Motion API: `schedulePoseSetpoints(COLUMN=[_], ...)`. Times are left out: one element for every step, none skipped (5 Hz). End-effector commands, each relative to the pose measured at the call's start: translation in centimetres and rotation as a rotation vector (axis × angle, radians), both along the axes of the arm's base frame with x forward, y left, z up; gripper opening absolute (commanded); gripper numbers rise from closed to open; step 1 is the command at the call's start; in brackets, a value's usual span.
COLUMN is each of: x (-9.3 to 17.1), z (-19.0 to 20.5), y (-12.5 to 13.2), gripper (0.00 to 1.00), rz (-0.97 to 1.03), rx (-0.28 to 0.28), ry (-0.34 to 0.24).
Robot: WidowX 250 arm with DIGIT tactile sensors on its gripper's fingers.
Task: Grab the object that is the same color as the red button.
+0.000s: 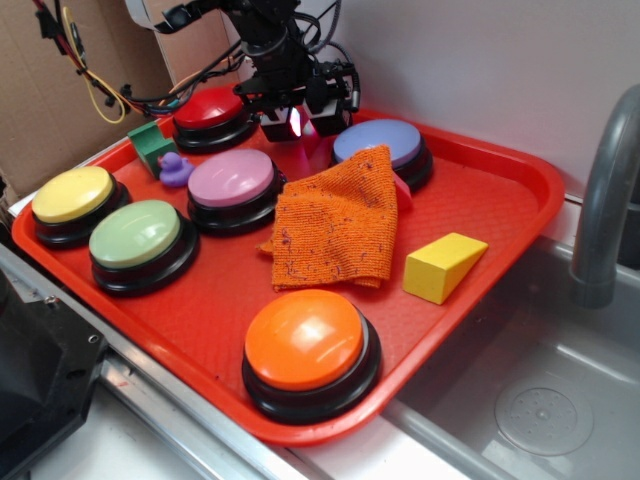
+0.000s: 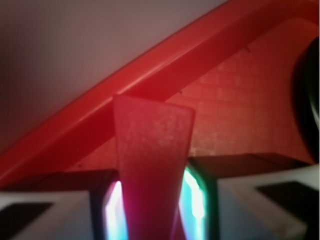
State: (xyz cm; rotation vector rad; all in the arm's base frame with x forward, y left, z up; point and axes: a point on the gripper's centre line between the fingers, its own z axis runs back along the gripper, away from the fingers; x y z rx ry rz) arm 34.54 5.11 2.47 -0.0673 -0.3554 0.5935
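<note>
Black robot arm reaching down at the far side, black gripper [image 1: 297, 122] pointing downward, jaws clamped on small red wedge block [image 2: 150, 165], glowing pads [image 2: 116, 212] pressing both its sides.

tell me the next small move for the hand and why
Probably lift straight up a little. In the wrist view the red block already sits pinched between the fingers, so the hand seems to hold it. It hangs low over the far edge of the tray, between the red button and the blue button.
</note>
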Motion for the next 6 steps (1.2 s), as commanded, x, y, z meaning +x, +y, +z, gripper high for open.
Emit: schedulePoseSetpoints(x=[-1.6,-3.3,-5.7,-8.1,-10.3,-11.6], z=[9.2,13.9,17.5,20.0,21.2,21.5], y=[1.9,1.1,-0.1,-0.9,-1.9,-2.8], gripper=[0.00,0.00,0.00,0.00,0.00,0.00], rz=[-0.209,-0.295,-0.347,-0.392,-0.371,-0.365], rx=[0.021,-0.003,-0.013,-0.043,-0.060,-0.060], ry=[0.058,0.098,0.093,0.116,0.079,0.084])
